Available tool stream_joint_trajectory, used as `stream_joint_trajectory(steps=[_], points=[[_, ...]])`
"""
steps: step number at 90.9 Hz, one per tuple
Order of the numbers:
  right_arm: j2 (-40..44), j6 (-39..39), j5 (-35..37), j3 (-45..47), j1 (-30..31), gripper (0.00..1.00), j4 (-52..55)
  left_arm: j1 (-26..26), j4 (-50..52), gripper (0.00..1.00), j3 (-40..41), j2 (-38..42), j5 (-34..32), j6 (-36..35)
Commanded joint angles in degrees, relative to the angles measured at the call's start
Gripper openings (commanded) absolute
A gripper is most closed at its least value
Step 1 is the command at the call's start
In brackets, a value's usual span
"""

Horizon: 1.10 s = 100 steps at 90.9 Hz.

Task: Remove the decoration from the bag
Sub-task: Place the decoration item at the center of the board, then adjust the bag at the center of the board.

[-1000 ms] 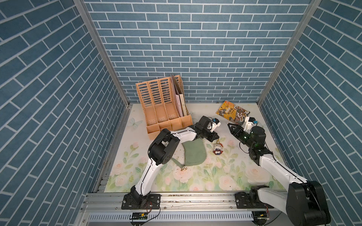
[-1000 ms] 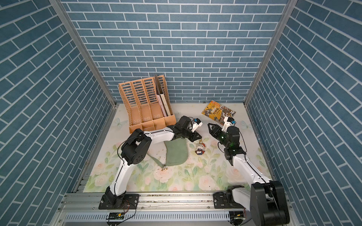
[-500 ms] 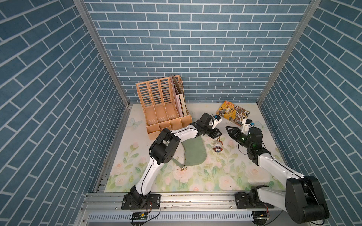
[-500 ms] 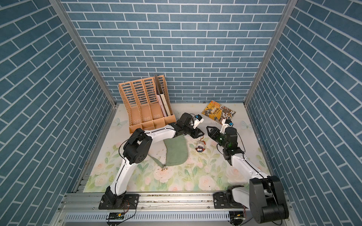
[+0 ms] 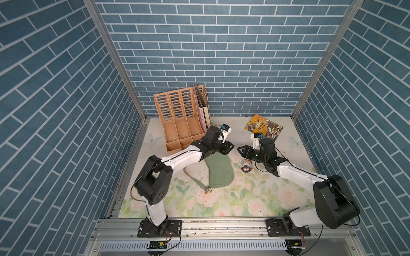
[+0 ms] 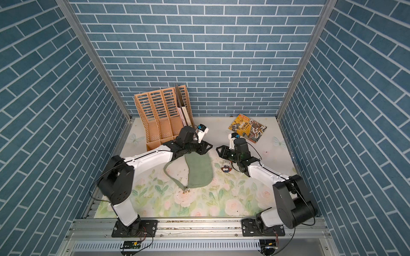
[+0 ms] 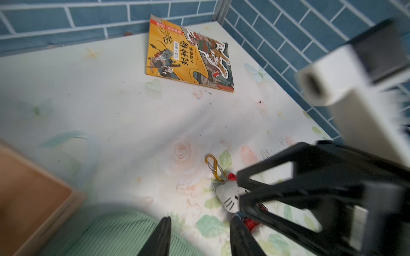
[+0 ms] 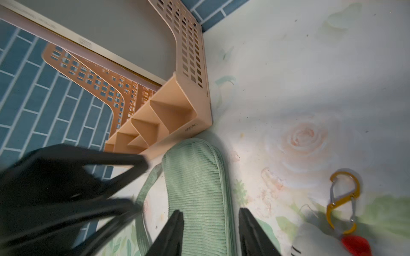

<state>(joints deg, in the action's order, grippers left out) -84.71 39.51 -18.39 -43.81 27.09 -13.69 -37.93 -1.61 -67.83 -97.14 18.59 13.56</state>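
Observation:
The sage-green bag (image 5: 219, 172) (image 6: 199, 170) lies flat on the floral mat, its strap ring (image 5: 208, 190) at the near end. The decoration (image 5: 246, 166) (image 6: 226, 169), a white plush cat with a red base and a gold clasp (image 7: 213, 166), lies on the mat just right of the bag, apart from it. My left gripper (image 5: 231, 146) (image 7: 200, 232) hovers open over the bag's far end with nothing between its fingers. Facing it, my right gripper (image 5: 240, 150) (image 8: 210, 230) is open and empty, between the bag (image 8: 195, 177) and the decoration (image 8: 317, 239).
An orange file organizer (image 5: 184, 119) (image 8: 177, 106) stands at the back left, touching the bag's far end. A yellow illustrated booklet (image 5: 263, 127) (image 7: 188, 55) lies at the back right. Brick walls enclose three sides.
My left gripper has opened from shut and moved up and left, away from the decoration. My right gripper has moved left toward it.

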Motion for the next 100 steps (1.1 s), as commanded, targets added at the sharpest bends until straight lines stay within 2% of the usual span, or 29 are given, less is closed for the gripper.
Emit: stream_joint_trajectory(steps=[1, 20, 36, 54, 66, 83, 100], points=[[-5.6, -4.9, -0.5, -5.0, 3.0, 0.44, 3.8, -0.3, -2.8, 0.47, 7.8, 6.4, -2.4, 4.4], [-16.3, -5.0, 2.3, -11.9, 5.6, 0.42, 4.0, -4.4, -4.7, 0.47, 20.7, 15.7, -2.4, 10.8], [-22.6, -6.0, 2.2, -16.4, 6.3, 0.42, 5.4, -4.8, -7.8, 0.47, 27.9, 21.0, -3.0, 14.7], [-26.1, -6.3, 1.8, -17.6, 7.6, 0.41, 5.9, -4.8, -9.0, 0.47, 31.1, 23.1, -5.3, 16.0], [-26.2, -4.6, 1.5, -17.0, 8.0, 0.31, 4.8, -4.8, -9.9, 0.47, 32.1, 23.6, -6.3, 16.7], [-22.3, 5.9, 2.9, -9.6, 8.5, 0.07, -2.4, -4.7, -10.1, 0.47, 33.0, 24.9, -8.4, 17.7], [-16.0, 21.4, 12.9, -0.2, 13.5, 0.01, -11.8, -4.4, -10.4, 0.47, 32.9, 25.7, -10.3, 18.0]])
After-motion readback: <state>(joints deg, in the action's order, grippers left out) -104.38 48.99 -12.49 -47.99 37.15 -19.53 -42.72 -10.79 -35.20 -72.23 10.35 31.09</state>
